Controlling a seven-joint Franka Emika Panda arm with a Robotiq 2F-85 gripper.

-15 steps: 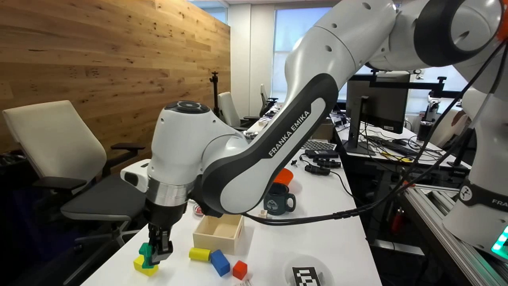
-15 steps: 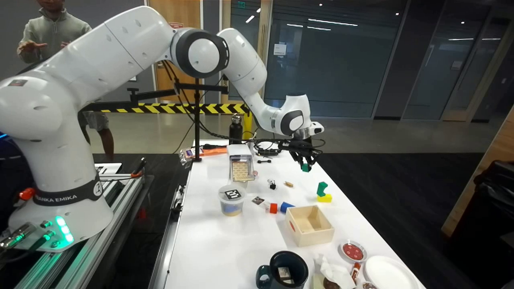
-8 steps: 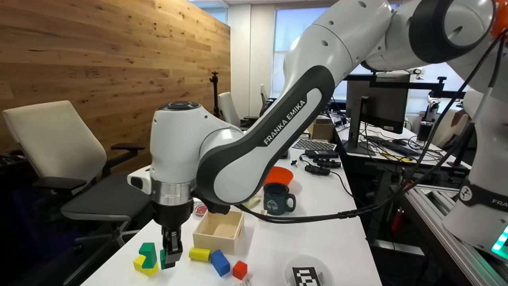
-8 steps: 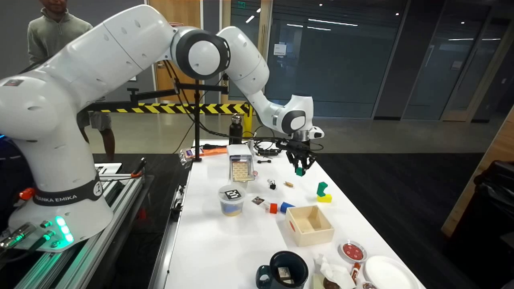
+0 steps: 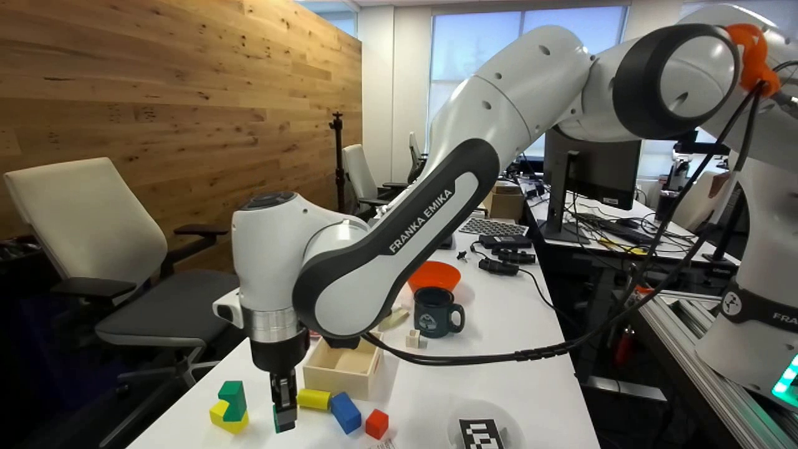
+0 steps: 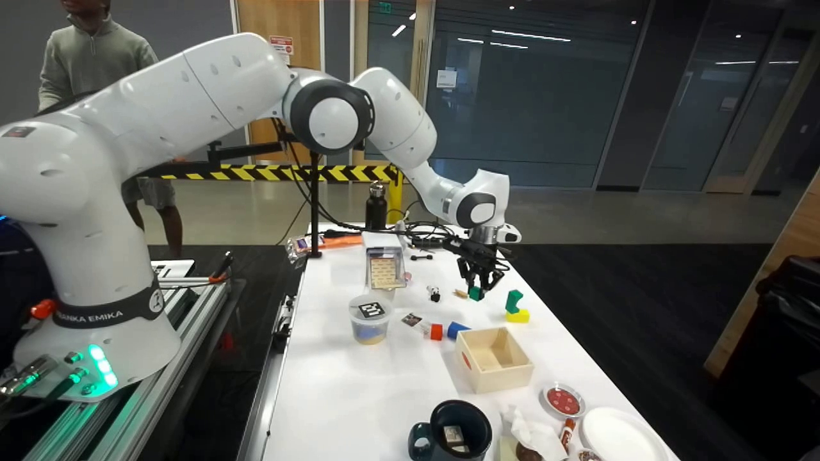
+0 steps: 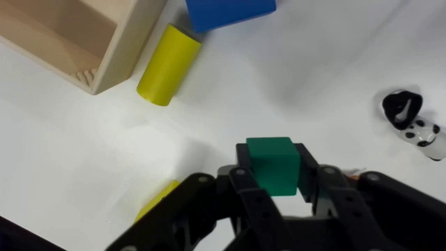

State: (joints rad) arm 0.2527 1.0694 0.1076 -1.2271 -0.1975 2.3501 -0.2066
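Note:
My gripper (image 7: 272, 153) is shut on a green cube (image 7: 276, 174), its pads pressing two opposite sides. In an exterior view the cube (image 6: 475, 293) appears to hang just over the white table. Beside it stands a notched green block (image 5: 233, 399) that rests on a yellow block (image 5: 223, 425), apart from the gripper. On the opposite side lie a yellow cylinder (image 5: 313, 400), a blue block (image 5: 346, 413) and a red cube (image 5: 377, 424). In the wrist view the yellow cylinder (image 7: 169, 66) lies beside the wooden box (image 7: 120, 52). The fingers partly hide the yellow block (image 7: 155, 199) there.
A spotted black-and-white figurine (image 7: 404, 109) lies close by. Farther along the table are a dark mug (image 5: 434, 313), an orange bowl (image 5: 436, 275) and a lidded tub (image 6: 370, 320) with a marker. Cables (image 6: 461, 240) loop around the wrist. A person (image 6: 96, 57) stands behind the arm's base.
The gripper, still shut on the green cube, has moved away from the green-and-yellow stack toward the yellow cylinder's side and come lower. The blocks on the table have not moved.

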